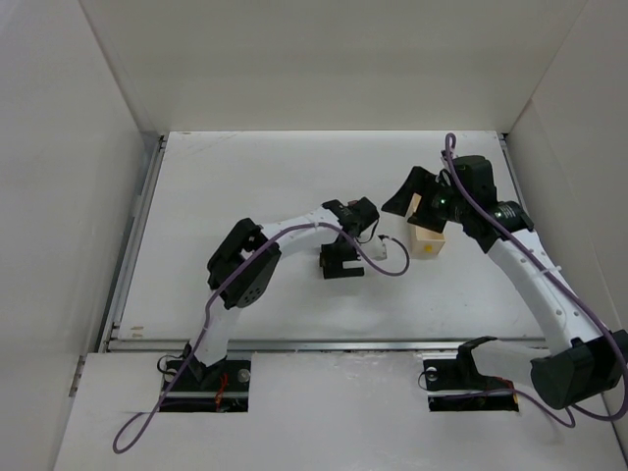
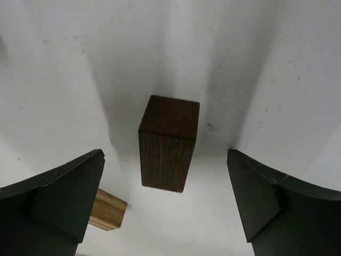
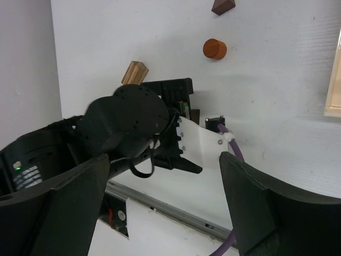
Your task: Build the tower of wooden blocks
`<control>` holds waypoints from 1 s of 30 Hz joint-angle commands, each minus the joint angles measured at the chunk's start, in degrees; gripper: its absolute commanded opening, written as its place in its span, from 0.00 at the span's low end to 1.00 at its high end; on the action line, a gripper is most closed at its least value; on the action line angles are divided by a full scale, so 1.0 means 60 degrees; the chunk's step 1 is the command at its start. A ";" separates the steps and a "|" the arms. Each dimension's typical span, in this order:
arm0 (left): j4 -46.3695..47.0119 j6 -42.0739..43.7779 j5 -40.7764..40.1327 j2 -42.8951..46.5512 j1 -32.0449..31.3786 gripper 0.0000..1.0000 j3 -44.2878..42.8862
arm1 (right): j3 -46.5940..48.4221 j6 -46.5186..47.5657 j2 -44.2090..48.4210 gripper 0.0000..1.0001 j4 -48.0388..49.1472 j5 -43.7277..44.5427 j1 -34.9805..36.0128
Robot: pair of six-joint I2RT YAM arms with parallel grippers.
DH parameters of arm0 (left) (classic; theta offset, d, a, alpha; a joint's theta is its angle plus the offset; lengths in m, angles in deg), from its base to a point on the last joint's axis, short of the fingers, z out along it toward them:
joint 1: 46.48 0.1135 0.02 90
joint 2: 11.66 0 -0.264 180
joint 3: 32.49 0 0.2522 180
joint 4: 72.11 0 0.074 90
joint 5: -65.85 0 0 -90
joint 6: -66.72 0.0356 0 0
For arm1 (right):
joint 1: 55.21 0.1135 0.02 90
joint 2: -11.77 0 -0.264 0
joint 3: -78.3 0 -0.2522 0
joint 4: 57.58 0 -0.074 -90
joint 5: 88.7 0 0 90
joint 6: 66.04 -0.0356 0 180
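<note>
In the left wrist view a dark brown wooden block (image 2: pixel 169 143) stands upright on the white table, alone, with nothing stacked on it. My left gripper (image 2: pixel 165 173) is open, one finger on each side of the block, not touching it. A tan block (image 2: pixel 108 209) lies beside it, partly hidden behind the left finger. In the top view my left gripper (image 1: pixel 340 261) points down and hides both blocks. My right gripper (image 3: pixel 165 170) is open and empty, raised near the cream box (image 1: pixel 429 241). Its view shows the tan block (image 3: pixel 135 72), an orange-brown cylinder (image 3: pixel 214 48) and a dark reddish block (image 3: pixel 222 6).
The pale cream open-topped box (image 3: pixel 334 80) stands at the table's right, just below my right gripper (image 1: pixel 412 199). The left arm's wrist and purple cable (image 3: pixel 230 145) fill the middle of the right wrist view. White walls enclose the table on three sides.
</note>
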 commanded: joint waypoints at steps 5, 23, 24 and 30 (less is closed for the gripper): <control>-0.0264 0.0490 0.0563 0.2559 0.0415 1.00 -0.0107 | 0.0493 0.0280 -0.0262 0.89 0.0200 -0.0205 -0.0045; 0.2121 -0.3448 0.0460 0.4498 0.3531 0.93 0.1931 | 0.0612 0.0573 -0.0439 0.89 0.0493 -0.0235 -0.0133; 0.2283 -0.3535 0.0461 0.4397 0.3636 0.90 0.2047 | 0.0611 0.0660 -0.0439 0.89 0.0493 -0.0235 -0.0133; 0.2636 -0.3155 0.0286 0.3738 0.3755 0.75 0.2737 | 0.0422 0.0748 -0.0613 0.89 0.0390 0.0174 -0.0133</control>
